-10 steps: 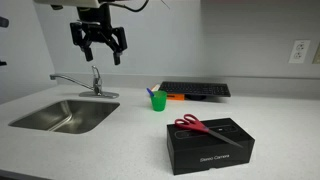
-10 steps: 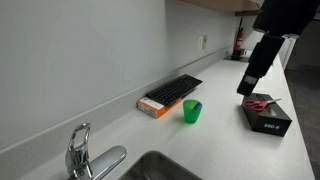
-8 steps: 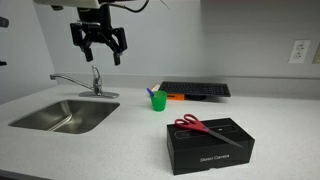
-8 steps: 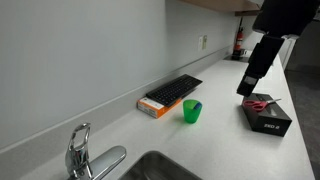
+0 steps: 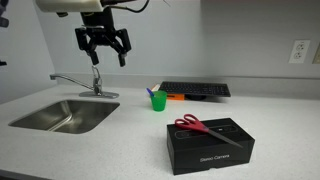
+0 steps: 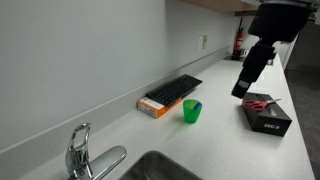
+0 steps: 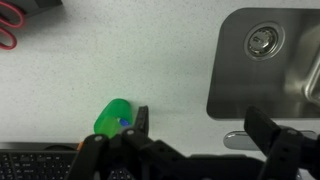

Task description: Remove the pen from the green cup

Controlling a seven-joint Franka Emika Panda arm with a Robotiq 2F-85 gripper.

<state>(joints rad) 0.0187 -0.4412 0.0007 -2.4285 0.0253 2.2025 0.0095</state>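
Observation:
The small green cup point(image 5: 157, 100) stands upright on the white counter in front of the keyboard. It also shows in the other exterior view point(image 6: 192, 111) and in the wrist view point(image 7: 112, 117). The blue-purple pen point(image 5: 151, 91) sticks out of the cup, leaning left; in the wrist view only its blue tip point(image 7: 124, 123) shows inside the cup. My gripper point(image 5: 104, 52) hangs open and empty high above the counter, up and to the left of the cup, over the faucet area. In the wrist view its two fingers point(image 7: 200, 128) are spread wide, with the cup beside one finger.
A steel sink point(image 5: 62, 115) with a faucet point(image 5: 93, 82) lies to the left. A black keyboard point(image 5: 195, 89) and a small orange object point(image 5: 175, 96) sit behind the cup. A black box point(image 5: 210, 143) with red-handled scissors point(image 5: 197, 125) on top stands at the front right.
My gripper has shifted a little to the right, toward the cup, and stays open. Nothing on the counter has moved.

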